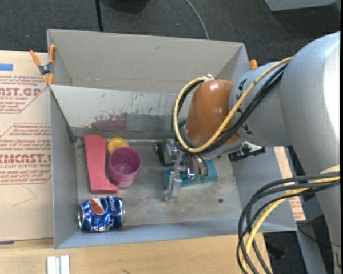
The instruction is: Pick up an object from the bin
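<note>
In the right half of the bin [148, 61], down on the floor, is where the hand [174, 186] sits right now. It's low and right on top of a teal flat thing [210, 172], some kind of small pad or packet, I honestly can't make out what. The orange cover [208, 116] on the wrist hangs over it and hides most of the action, so I can't tell if the hand is wide or narrow, or whether it actually has the teal piece. I'm not going to call it a grab.

My guess at why it's there: the teal flat thing lies by itself, well apart from everything else, with bare floor on its near side. That makes it the easy target, with nothing to bump on the way down. The catch is that it looks flat against the floor, so getting under an edge could be fiddly and it might just slide.

The rest is bunched on the left. A purple cup [124, 163] stands upright, mouth up, touching or just beside a pink block [96, 163] that lies flat along the left wall. A yellow thing [116, 144] peeks out just behind the cup on the far side; it's too hidden to name. In the near left corner a dented Pepsi can [102, 214] lies on its side.

As for progress, I'd say it's at the grasp stage and nothing is lifted yet.
</note>
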